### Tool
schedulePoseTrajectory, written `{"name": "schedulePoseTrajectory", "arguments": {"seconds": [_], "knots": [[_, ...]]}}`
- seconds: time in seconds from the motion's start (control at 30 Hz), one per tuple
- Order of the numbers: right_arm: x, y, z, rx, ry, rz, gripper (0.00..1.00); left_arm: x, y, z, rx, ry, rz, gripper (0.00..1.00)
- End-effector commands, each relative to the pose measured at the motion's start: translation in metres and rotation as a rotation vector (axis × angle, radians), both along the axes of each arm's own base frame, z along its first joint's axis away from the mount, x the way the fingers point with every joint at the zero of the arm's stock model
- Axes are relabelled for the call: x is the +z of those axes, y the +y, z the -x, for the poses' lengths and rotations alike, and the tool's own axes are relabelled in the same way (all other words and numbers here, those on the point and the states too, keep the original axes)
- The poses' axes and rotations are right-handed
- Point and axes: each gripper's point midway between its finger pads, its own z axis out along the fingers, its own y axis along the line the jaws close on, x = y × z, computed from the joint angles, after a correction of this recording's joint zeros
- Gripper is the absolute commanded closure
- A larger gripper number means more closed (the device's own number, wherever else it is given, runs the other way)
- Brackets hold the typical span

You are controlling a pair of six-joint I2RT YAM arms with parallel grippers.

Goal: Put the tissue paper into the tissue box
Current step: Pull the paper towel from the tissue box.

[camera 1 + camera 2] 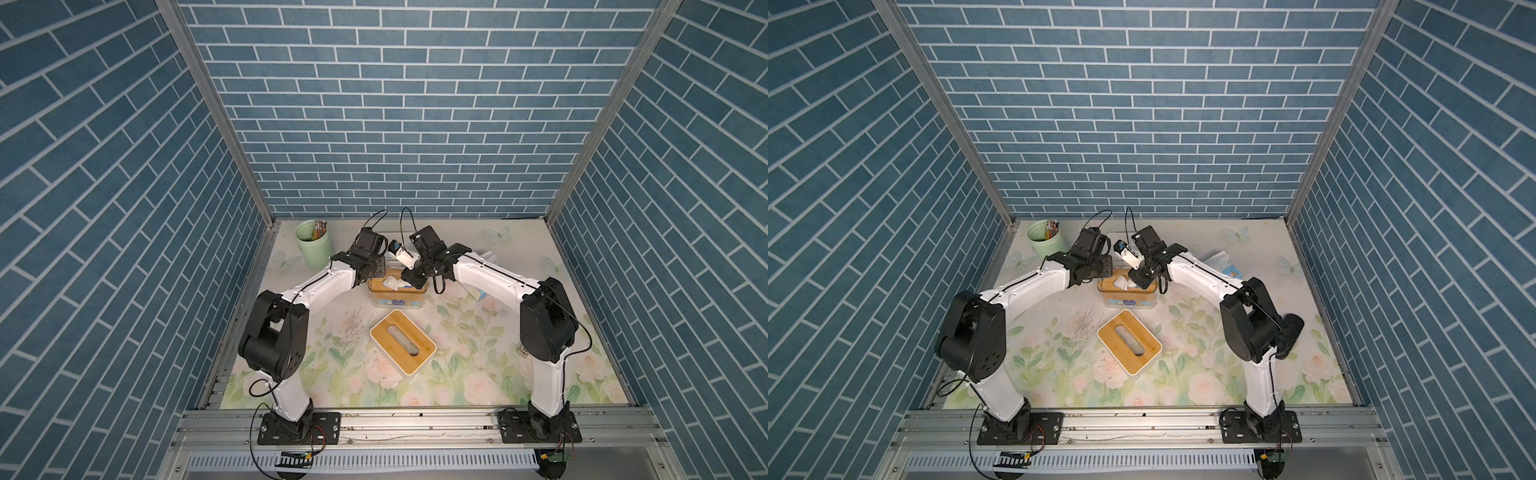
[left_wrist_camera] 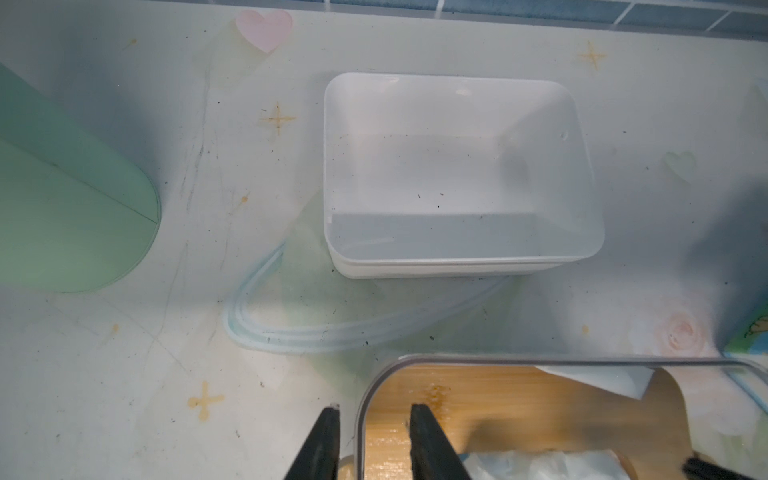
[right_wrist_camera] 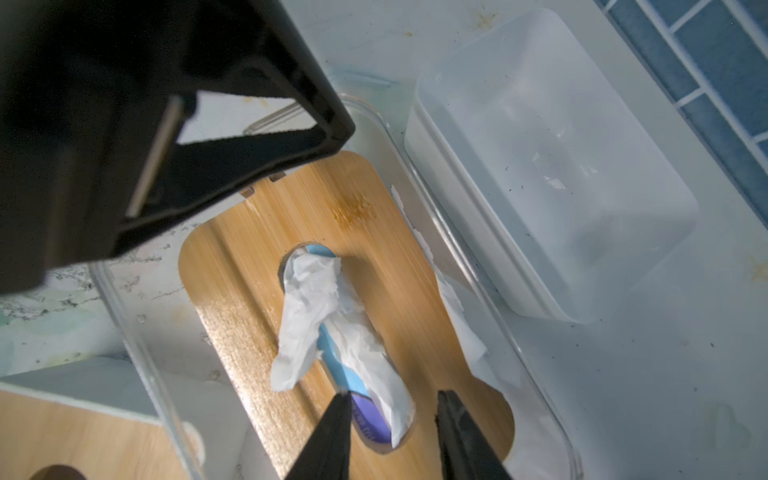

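Note:
The tissue box is a clear plastic tub with a bamboo lid, seen in both top views. Crumpled white tissue paper sticks up out of the lid's slot, over a blue packet inside. My right gripper is open above the near end of the slot, one fingertip touching the packet's edge. My left gripper is open at the box's other end, its fingers either side of the clear rim. Some tissue shows beside it.
A second box with a white base and a bamboo lid lies nearer the front. An empty translucent tub stands just behind the tissue box. A green cup of pencils is at the back left. A blue tissue pack lies at the right.

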Motion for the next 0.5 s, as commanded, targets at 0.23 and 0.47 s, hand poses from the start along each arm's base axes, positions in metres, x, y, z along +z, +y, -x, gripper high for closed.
{"name": "schedulePoseTrajectory", "arguments": {"seconds": [0.23, 0.47], "knots": [[-0.033, -0.007, 0.007, 0.054, 0.041, 0.122, 0.64, -0.007, 0.000, -0.001, 0.002, 0.022, -0.012, 0.58], [-0.043, -0.004, 0.004, 0.052, 0.049, 0.126, 0.69, -0.010, 0.001, 0.001, 0.005, 0.026, -0.007, 0.58]]}}
